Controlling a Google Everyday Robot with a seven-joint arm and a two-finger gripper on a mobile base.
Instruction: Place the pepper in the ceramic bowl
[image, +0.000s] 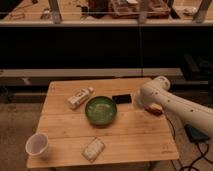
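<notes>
— Gripper (148, 106) first: where do we put it?
— At the end of the white arm (172, 102), low over the right side of the table (135, 142), tucked under the arm's rounded housing. We cannot tell whether it is open or closed, since the arm covers most of it.
— And the pepper (156, 111)?
— We see a small dark red-brown sliver to the right of the gripper, near the table's right edge. We cannot tell whether it is held or merely lying on the wood. It is outside the bowl, off to the bowl's right.
— Then let us walk the table from the front. What is nearest us?
— A white cup (39, 145) stands upright at the front left corner. To its right, near the front edge, lies a flat pale packet (93, 149), turned at an angle.
— Farther in?
— The green bowl (101, 110) sits around the middle of the table, left of the gripper and apart from it.
— Behind the bowl?
— A flat black slab (122, 98) lies just beyond the bowl's right rim, between the bowl and the arm. A pale bottle (80, 97) lies on its side beyond the left rim, slanted.
— And past the table?
— A long dark counter (100, 45) runs across the back, with clutter on top that we cannot make out.
</notes>
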